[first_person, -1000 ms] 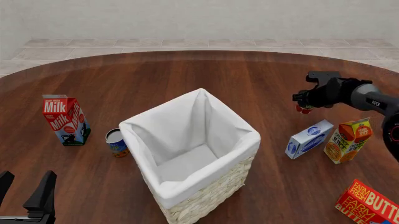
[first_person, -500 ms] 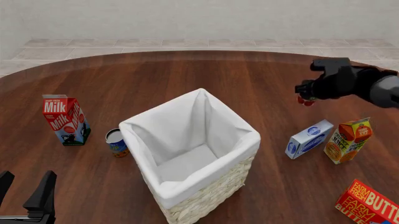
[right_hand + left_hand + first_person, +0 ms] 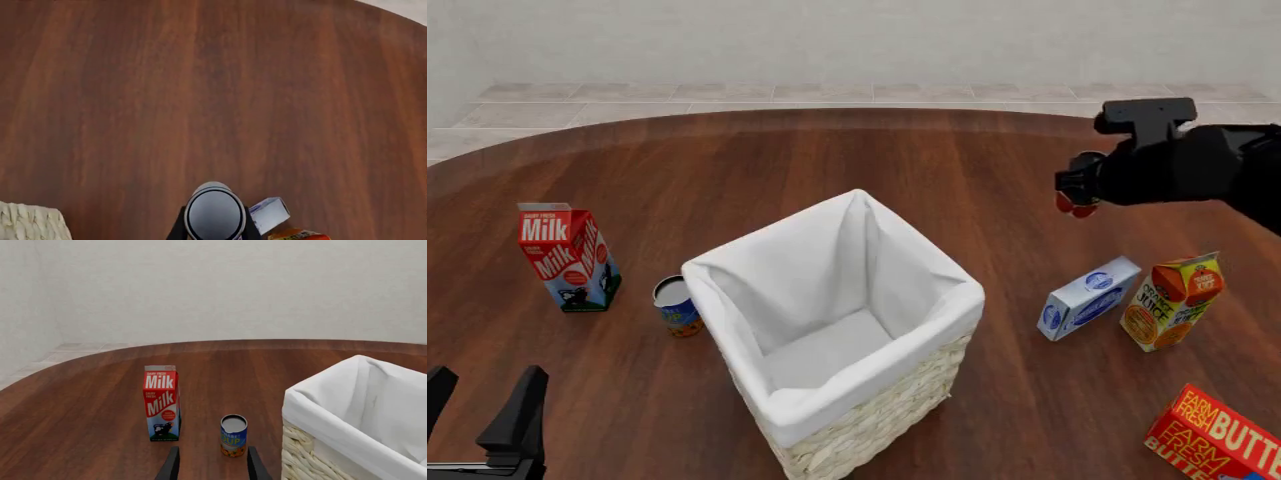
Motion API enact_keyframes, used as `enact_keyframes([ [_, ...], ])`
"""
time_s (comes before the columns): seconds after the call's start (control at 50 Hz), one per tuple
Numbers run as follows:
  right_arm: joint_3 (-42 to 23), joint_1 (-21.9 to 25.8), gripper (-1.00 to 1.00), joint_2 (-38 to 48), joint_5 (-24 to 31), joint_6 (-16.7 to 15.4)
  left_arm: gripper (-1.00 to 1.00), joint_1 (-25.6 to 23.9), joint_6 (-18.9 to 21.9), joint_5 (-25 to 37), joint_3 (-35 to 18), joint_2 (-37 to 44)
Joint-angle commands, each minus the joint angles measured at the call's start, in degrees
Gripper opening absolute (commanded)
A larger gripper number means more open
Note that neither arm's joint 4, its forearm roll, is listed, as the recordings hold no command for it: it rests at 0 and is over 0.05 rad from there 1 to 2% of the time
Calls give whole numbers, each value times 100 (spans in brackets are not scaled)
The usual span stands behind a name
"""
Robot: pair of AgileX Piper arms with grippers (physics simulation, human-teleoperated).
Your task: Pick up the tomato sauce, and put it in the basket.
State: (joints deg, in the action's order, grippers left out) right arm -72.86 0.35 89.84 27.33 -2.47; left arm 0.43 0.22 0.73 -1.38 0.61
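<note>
**A:** Where's the tomato sauce right now?

**B:** Up off the table, at about two o'clock in the front view. The right gripper has its fingers clamped on it; only a bit of red shows below the dark wrist. In the right wrist view the can's silver-grey top sits squarely between the two fingers, with bare wood far beneath it.

**A:** And the basket?

**B:** Near the centre, towards six o'clock, well apart from the can. Its white lining is folded over the rim. A corner of its wicker shows in the right wrist view too.

**A:** What about the left gripper?

**B:** Low at seven o'clock in the front view, fingers spread apart with nothing between them. Its own camera shows both finger tips parted.

**A:** Anything else standing about?

**B:** A milk carton upright at nine o'clock, a blue-and-orange can between it and the basket, just beside the basket's wall. At four o'clock, a blue-and-white box lying next to an upright juice carton, and a butter box at five o'clock.
</note>
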Motion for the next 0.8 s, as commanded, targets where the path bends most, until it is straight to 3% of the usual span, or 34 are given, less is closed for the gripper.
enact_keyframes([
  [0.02,223,269,-100,-636,250,167,100,0,0,0,0,1],
  [0.8,268,1501,-100,-1829,1183,-23,100,-2,1,0,0,1],
])
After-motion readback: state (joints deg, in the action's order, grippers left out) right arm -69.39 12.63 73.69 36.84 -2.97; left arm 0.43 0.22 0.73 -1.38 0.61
